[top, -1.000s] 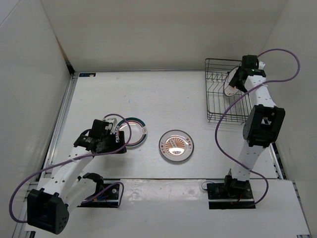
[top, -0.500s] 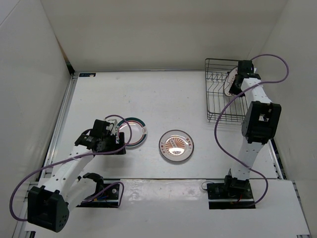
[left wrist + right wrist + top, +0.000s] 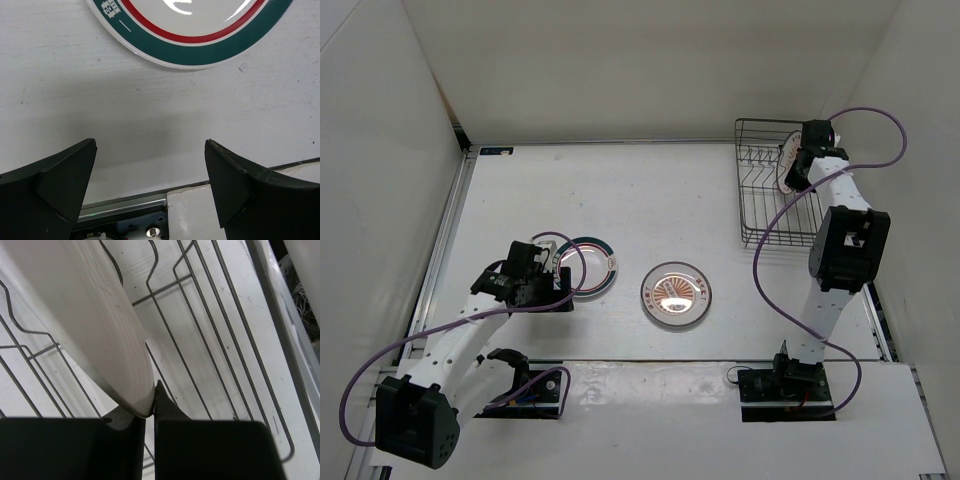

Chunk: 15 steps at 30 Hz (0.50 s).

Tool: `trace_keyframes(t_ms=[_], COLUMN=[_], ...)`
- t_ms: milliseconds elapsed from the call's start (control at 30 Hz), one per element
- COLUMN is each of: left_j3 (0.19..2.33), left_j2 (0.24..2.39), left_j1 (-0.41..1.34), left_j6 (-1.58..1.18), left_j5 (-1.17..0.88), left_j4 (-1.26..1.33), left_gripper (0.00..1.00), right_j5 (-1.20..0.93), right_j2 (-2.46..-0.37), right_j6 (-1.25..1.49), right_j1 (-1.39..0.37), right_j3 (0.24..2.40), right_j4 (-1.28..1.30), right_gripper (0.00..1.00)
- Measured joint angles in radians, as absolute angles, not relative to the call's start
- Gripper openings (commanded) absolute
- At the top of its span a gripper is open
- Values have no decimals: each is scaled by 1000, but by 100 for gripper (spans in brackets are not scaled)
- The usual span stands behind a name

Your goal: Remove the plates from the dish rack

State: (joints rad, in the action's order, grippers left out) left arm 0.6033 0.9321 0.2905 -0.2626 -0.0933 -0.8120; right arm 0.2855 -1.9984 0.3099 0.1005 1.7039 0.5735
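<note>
The black wire dish rack (image 3: 756, 205) stands at the back right. One plate (image 3: 785, 172) with an orange-brown pattern stands on edge in it. My right gripper (image 3: 801, 166) is shut on that plate's rim; the right wrist view shows the white plate (image 3: 100, 325) edge pinched between the two jaws of the right gripper (image 3: 152, 401) above the rack wires (image 3: 200, 315). A teal-ringed plate (image 3: 595, 266) and a second orange-patterned plate (image 3: 676, 293) lie flat on the table. My left gripper (image 3: 560, 288) is open just short of the teal-ringed plate (image 3: 190, 30), holding nothing.
White walls close in the table on the left, back and right. The rack sits close to the right wall. A metal rail and the raised white front board (image 3: 240, 210) lie below the left gripper (image 3: 150, 142).
The right gripper went from wide open to shut on the rim of the plate in the rack. The left arm stayed still near the teal-ringed plate.
</note>
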Motion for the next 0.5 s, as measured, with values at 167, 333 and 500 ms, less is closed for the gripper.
trace_keyframes(t_ms=[167, 333, 500], left_j3=[603, 603, 603], left_j2=[925, 925, 920], left_j1=[290, 290, 291], left_j6=[-263, -263, -263], left_j5=[-94, -94, -94], left_j4=[-812, -812, -812], left_gripper=[100, 100, 100], right_j5=[333, 372, 304], right_j2=[-1933, -1830, -1657], right_j6=[320, 340, 358], right_j1=[98, 95, 55], right_j3=[1711, 1777, 1810], right_j4=[654, 728, 762], right_gripper=[0, 0, 0])
